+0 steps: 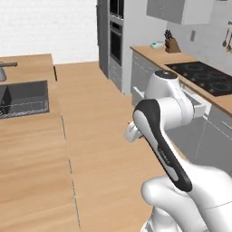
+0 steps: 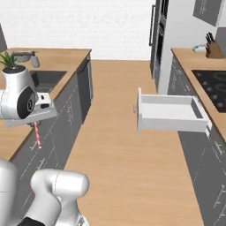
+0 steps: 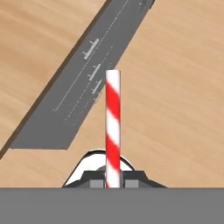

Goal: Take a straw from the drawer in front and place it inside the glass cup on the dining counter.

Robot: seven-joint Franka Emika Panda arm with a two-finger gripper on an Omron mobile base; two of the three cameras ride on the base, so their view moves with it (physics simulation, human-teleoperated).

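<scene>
Clamped between the closed fingers of the gripper (image 3: 113,178), the straw (image 3: 113,127) is lying crosswise to the gripper's own line in the hand view, its red and white stripes reaching away from the fingertips over the wood floor and the grey cabinet fronts (image 3: 94,83) below. From the right base view the straw (image 2: 37,134) is held close to level, its free end pointing back toward the robot's base, beside the edge of the dining counter (image 2: 66,59). Across the aisle, the drawer (image 2: 170,114) is standing pulled out, its white inside showing, well apart from the straw.
</scene>
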